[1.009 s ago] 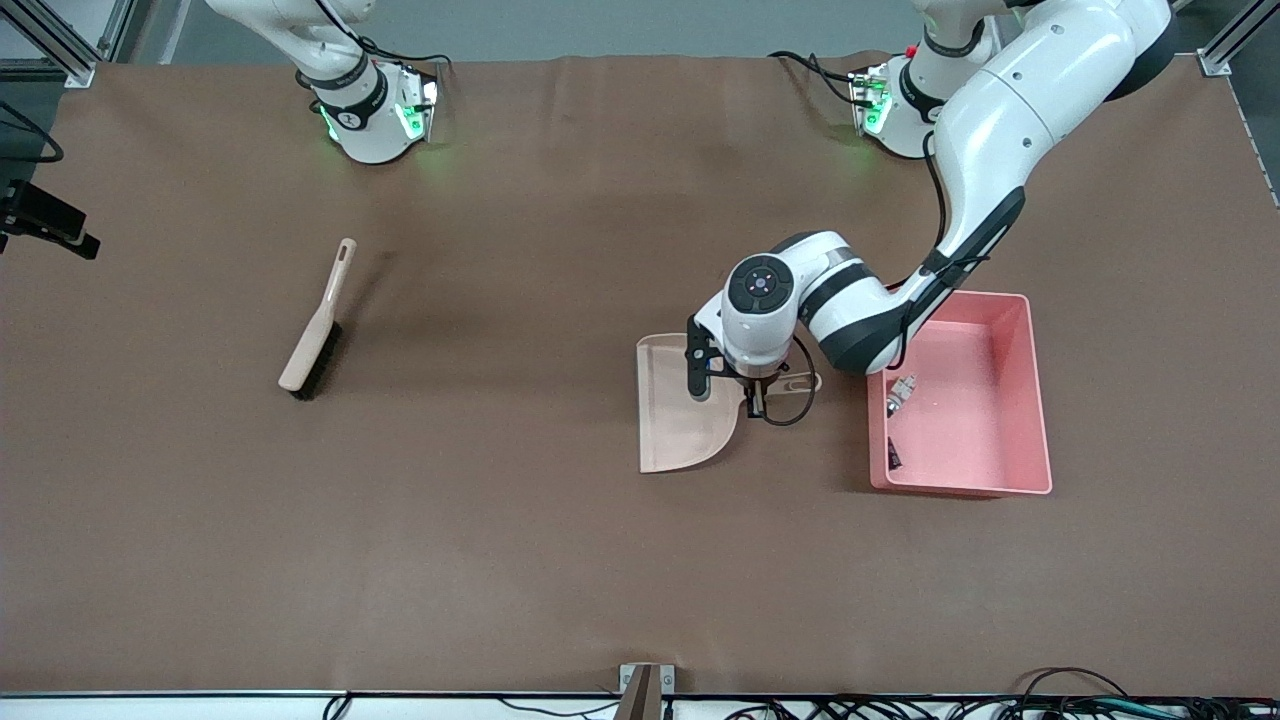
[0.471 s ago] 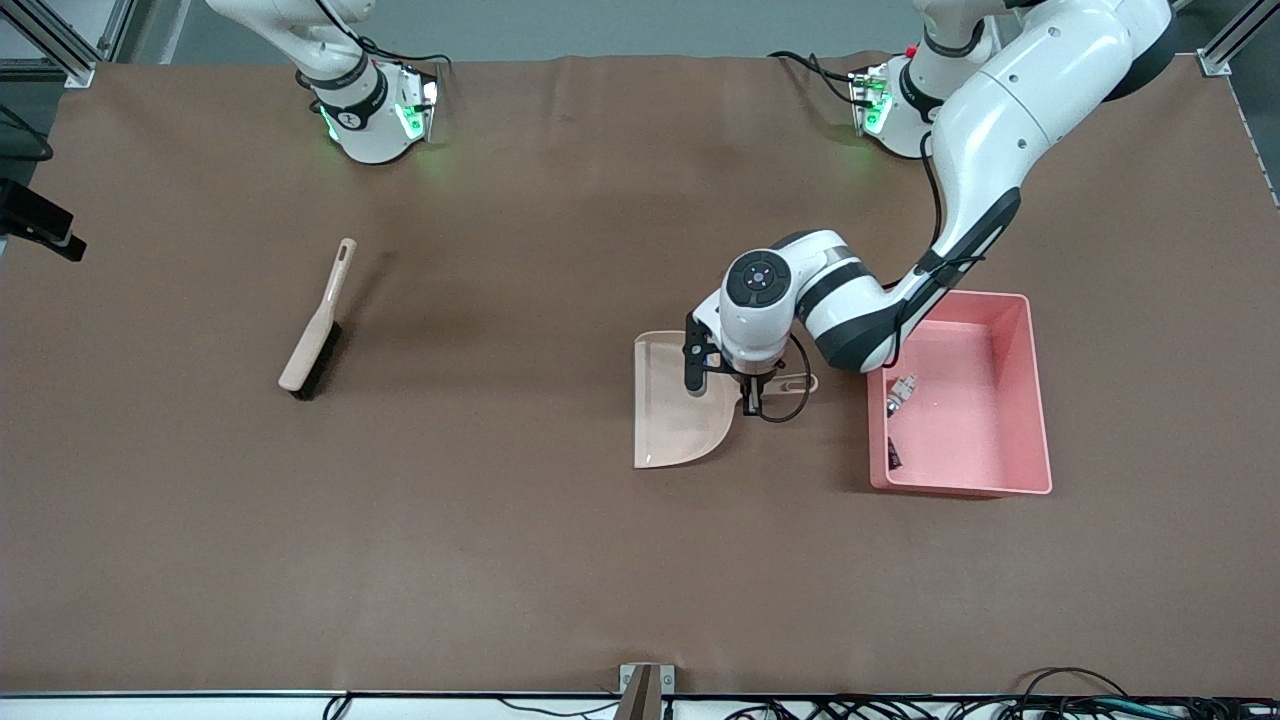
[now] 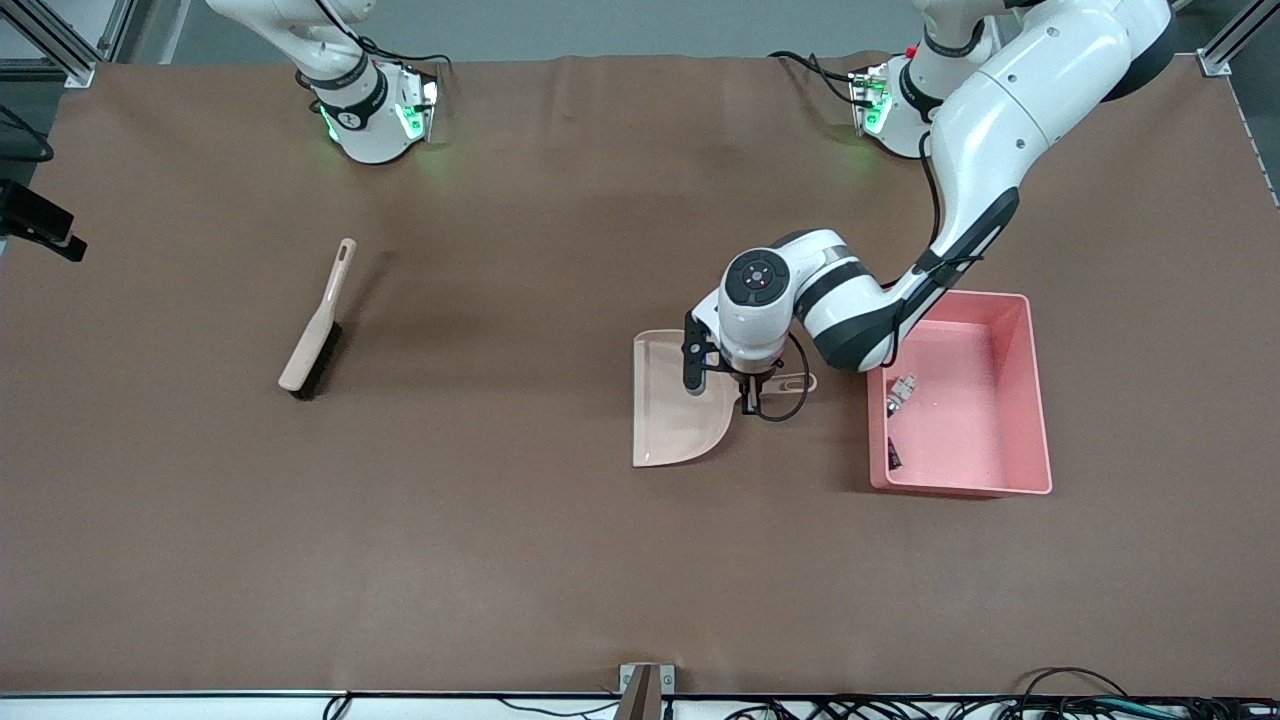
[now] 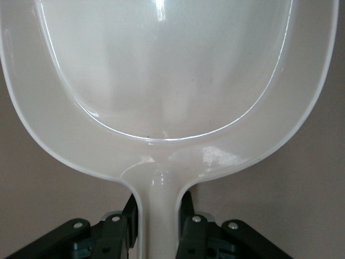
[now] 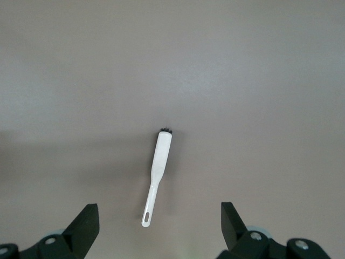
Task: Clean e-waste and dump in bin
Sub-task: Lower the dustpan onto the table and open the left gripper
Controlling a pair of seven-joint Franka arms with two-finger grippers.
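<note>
The left gripper [image 3: 750, 393] is clamped on the handle of the beige dustpan [image 3: 672, 415], fingers [image 4: 128, 216] pinching the narrow neck from both sides, and over the last second the pan has drifted a touch away from the pink bin [image 3: 1030, 400] and settled flatter on the brown table [image 3: 500, 560], its open lip now squared up. That reads as a put-down after the tip-out: the pan's bowl looks bare in the left wrist view, and both pieces of e-waste are already lying in the bin. The whitish-grey scrap with the orange bit [image 3: 902, 390] sits against the wall on the dustpan's side, and the small dark block [image 3: 892, 453] lies against that same wall, nearer the front camera. So the dumping appears done, and what looks to be left is letting go of the handle and pulling the arm clear. The right gripper [image 5: 159, 226] hangs high over the right arm's end of the table, fingers spread wide and carrying nothing, waiting. Directly beneath it lies the hand brush [image 3: 315, 335], flat on the table and well apart from the dustpan, untouched. One thing to watch: the left arm's black cable [image 3: 790, 405] loops just beside the dustpan handle and could snag on release.
</note>
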